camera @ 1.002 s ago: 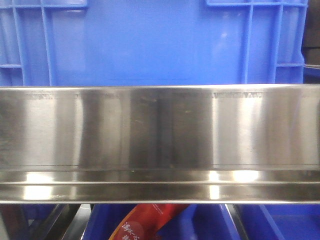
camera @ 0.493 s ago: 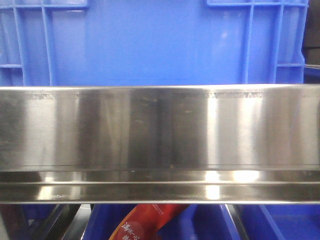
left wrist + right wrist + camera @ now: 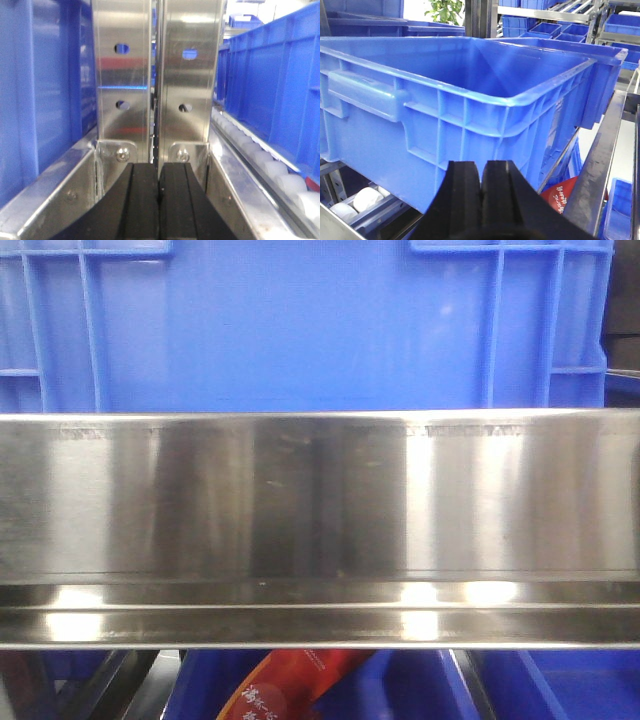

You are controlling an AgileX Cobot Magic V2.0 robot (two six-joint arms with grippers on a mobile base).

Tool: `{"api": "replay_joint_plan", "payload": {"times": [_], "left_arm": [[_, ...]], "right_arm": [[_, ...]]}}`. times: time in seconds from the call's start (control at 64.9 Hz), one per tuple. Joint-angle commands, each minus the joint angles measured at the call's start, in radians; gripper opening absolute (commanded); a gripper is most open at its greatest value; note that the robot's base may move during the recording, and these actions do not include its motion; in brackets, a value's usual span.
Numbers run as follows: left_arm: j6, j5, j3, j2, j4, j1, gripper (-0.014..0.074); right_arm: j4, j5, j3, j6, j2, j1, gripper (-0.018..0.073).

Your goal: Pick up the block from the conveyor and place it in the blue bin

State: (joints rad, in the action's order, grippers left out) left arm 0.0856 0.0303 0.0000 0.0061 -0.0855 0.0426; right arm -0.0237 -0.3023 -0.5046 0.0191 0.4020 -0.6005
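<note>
Facing a blue bin [image 3: 470,95] from just outside its ribbed wall, the right tool [image 3: 481,200] has its black pads pressed together with nothing between them. The left tool [image 3: 159,200] is likewise closed narrow and empty, aimed at steel uprights [image 3: 157,75]. No block shows in any view.

Bright overhead glare streaks on the steel rail [image 3: 320,500], soft focus.
</note>
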Motion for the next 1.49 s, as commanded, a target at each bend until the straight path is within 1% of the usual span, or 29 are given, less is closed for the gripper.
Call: {"api": "replay_joint_plan", "payload": {"times": [0.0, 0.693, 0.786, 0.832, 0.909, 0.94, 0.986, 1.017, 1.032, 1.14, 1.279, 1.479], "left_arm": [[-0.005, -0.023, 0.0, -0.006, 0.001, 0.002, -0.0111], [-0.005, -0.023, 0.0, -0.006, 0.001, 0.002, -0.0111], [-0.005, -0.023, 0.0, -0.006, 0.001, 0.002, -0.0111], [-0.005, -0.023, 0.0, -0.006, 0.001, 0.002, -0.0111], [-0.005, -0.023, 0.0, -0.006, 0.001, 0.002, -0.0111], [-0.005, -0.023, 0.0, -0.006, 0.001, 0.002, -0.0111], [-0.005, -0.023, 0.0, -0.006, 0.001, 0.002, -0.0111], [-0.005, -0.023, 0.0, -0.006, 0.001, 0.002, -0.0111], [-0.005, -0.023, 0.0, -0.006, 0.001, 0.002, -0.0111], [-0.005, -0.023, 0.0, -0.006, 0.001, 0.002, -0.0111], [-0.005, -0.023, 0.0, -0.006, 0.001, 0.002, -0.0111], [-0.005, -0.023, 0.0, -0.006, 0.001, 0.002, -0.0111]], "right_arm": [[0.008, 0.028, 0.0, 0.01, -0.006, -0.002, -0.0162], [0.008, 0.038, 0.0, 0.01, -0.006, -0.002, -0.0162], [0.008, 0.04, 0.002, 0.01, -0.008, 0.014, -0.0162], [0.008, 0.038, 0.002, 0.01, -0.016, 0.036, -0.0162], [0.008, 0.038, 0.013, 0.01, -0.035, 0.105, -0.0162], [0.008, 0.043, 0.021, 0.01, -0.049, 0.137, -0.0162], [-0.005, 0.046, 0.04, 0.01, -0.072, 0.204, -0.0162], [-0.011, 0.049, 0.054, 0.01, -0.084, 0.229, -0.0162], [-0.018, 0.054, 0.066, 0.01, -0.1, 0.262, -0.0162], [-0.048, 0.088, 0.148, 0.01, -0.174, 0.364, -0.0162], [-0.07, 0.128, 0.272, 0.01, -0.268, 0.439, -0.0162], [-0.088, 0.178, 0.421, 0.01, -0.397, 0.506, -0.0162]]}}
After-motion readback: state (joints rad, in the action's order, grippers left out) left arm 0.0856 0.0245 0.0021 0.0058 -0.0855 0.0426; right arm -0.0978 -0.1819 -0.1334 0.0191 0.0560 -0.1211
